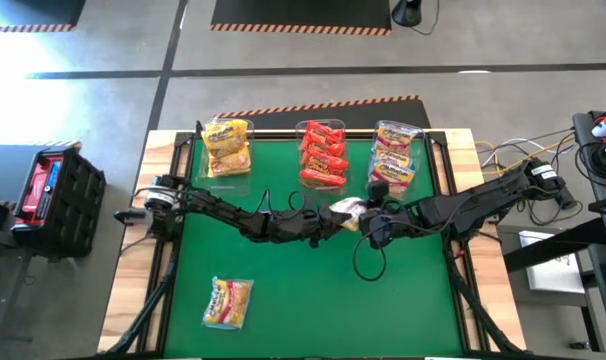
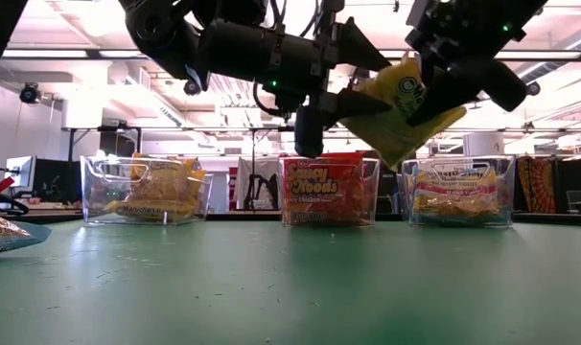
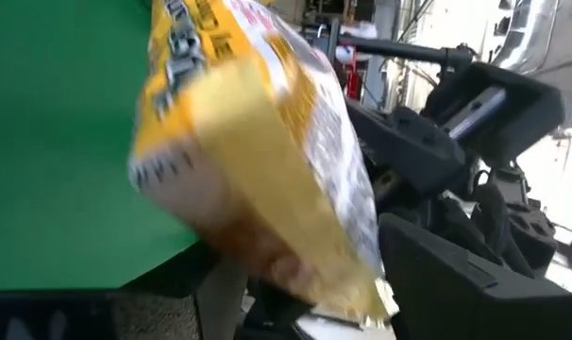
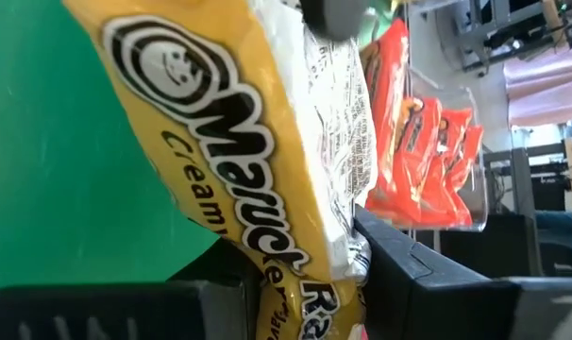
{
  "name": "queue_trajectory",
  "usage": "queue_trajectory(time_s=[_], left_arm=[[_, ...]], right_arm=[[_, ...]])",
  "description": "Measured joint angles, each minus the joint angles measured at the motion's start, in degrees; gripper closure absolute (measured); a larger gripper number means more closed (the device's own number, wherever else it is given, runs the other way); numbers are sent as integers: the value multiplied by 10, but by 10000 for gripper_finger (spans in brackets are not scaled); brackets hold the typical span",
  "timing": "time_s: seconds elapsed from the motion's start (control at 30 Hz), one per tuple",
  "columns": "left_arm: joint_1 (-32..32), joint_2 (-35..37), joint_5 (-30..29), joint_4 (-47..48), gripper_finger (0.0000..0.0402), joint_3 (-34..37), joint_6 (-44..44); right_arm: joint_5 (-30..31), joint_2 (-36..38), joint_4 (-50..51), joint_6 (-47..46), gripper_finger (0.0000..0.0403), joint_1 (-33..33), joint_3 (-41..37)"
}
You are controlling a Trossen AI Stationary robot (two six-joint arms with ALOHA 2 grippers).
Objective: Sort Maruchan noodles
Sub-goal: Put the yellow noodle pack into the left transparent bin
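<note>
I'm looking into a robotics lab or workshop: a green tabletop point(image 1: 283, 270) is sitting on a concrete floor point(image 1: 283, 40) with striped hazard tape point(image 1: 303, 27), cables point(image 1: 513, 152) are trailing off one side, and ceiling strip lights point(image 2: 99, 53) are glowing overhead.

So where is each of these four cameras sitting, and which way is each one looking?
High view: above the table, straight down; both arms, three bins, one packet lying apart.
Low view: at table-top height, level across to the bins; arms enter from above, holding a yellow packet aloft.
Left wrist view: on the left arm, facing the yellow packet and the right arm beyond.
Right wrist view: on the right arm; its fingers pinch the packet, red bin beyond.
Shared: all four show that yellow packet.
</note>
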State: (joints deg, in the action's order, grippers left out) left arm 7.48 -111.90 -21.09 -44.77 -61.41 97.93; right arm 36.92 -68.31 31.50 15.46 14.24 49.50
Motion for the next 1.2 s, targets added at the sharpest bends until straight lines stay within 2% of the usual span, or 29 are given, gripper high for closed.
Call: queue_trajectory(time_s=[0.13, 0.37, 0.47, 0.63, 0.73, 0.9, 1.0, 1.1, 1.2], left_arm=[[1, 0, 44, 3, 188, 1, -18], [2, 0, 157, 4, 188, 1, -80], [2, 2, 234, 2, 188, 1, -155], [5, 2, 320, 2, 188, 1, -245], [4, 3, 327, 2, 188, 1, -275], [4, 6, 327, 3, 188, -9, -362], [4, 6, 327, 9, 188, -34, -443], [4, 7, 327, 58, 188, -71, -536], [4, 7, 327, 173, 188, -127, -623]], right_arm=[[2, 0, 28, -12, 296, 0, 0], [-8, 0, 86, -39, 297, 0, 0], [-68, 1, 109, -64, 297, 0, 0], [-223, 0, 118, -91, 297, 0, 0], [-290, 0, 118, -107, 293, 0, 0], [-304, 0, 120, -127, 293, -1, 0], [-343, 0, 118, -153, 294, -3, 0], [-376, -1, 113, -192, 295, -3, 0], [-419, -1, 113, -237, 295, -3, 0]])
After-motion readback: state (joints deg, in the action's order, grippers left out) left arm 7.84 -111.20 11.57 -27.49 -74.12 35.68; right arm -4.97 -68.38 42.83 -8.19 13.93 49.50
